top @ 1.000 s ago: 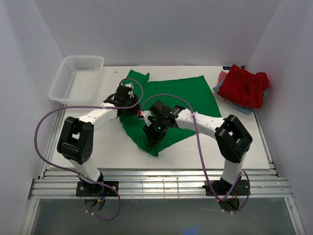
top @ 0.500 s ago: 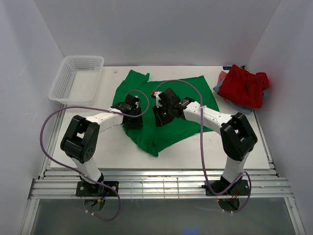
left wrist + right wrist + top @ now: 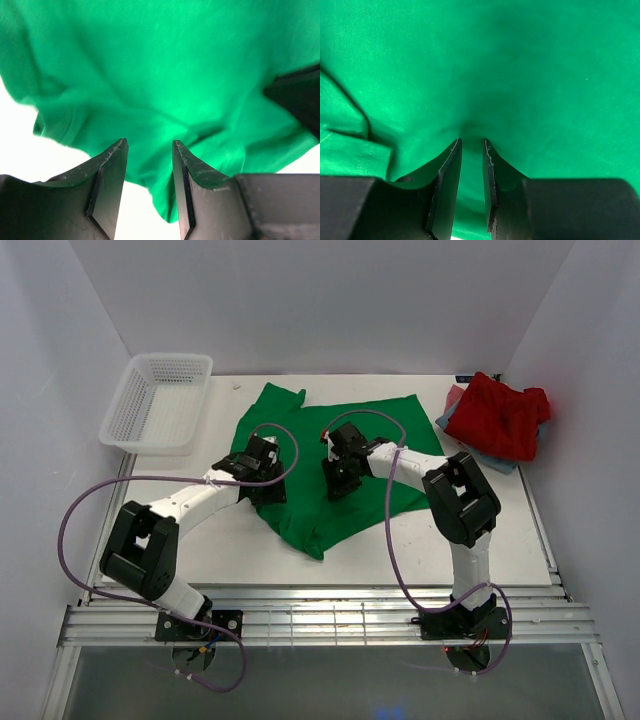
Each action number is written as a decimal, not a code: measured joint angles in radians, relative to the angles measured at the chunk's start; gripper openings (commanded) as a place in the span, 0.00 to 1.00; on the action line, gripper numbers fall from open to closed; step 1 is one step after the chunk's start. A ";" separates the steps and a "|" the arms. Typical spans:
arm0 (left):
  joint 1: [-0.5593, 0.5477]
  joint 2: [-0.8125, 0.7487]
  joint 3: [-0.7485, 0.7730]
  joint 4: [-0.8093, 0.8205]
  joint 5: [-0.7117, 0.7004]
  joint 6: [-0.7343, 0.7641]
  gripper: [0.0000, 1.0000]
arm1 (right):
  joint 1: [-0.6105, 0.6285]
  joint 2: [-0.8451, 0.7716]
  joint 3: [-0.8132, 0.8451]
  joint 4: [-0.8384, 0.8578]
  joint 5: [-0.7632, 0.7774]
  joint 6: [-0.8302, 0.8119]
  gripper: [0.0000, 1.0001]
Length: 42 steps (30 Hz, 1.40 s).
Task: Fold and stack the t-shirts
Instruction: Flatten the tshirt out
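The green t-shirt (image 3: 385,435) is lying rumpled mid-counter (image 3: 480,530), its long axis running from the near-left tip to the far-right hem. The right claw (image 3: 472,142) is sitting on its middle, nearly pressed together and pinching no cloth. The left claw (image 3: 148,146), half spread and gripping nothing, is hovering over the shirt's left edge, the nearer arm for that side. The red t-shirt (image 3: 505,415) is resting far right on a blue-grey one (image 3: 497,461), and the basket (image 3: 120,418) is sitting far left, neither obstructing.
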 measured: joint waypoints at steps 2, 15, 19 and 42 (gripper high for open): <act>0.000 -0.040 -0.030 -0.016 -0.002 -0.002 0.51 | -0.006 0.007 0.007 0.003 -0.010 0.005 0.30; -0.018 -0.082 -0.060 -0.031 0.005 -0.012 0.56 | -0.010 0.023 0.025 0.005 -0.025 0.019 0.29; -0.035 -0.046 -0.011 0.005 0.010 -0.003 0.56 | -0.013 0.025 0.026 0.006 -0.032 0.022 0.29; -0.193 0.061 0.022 -0.031 -0.001 -0.014 0.00 | -0.014 0.029 0.028 0.006 -0.033 0.027 0.29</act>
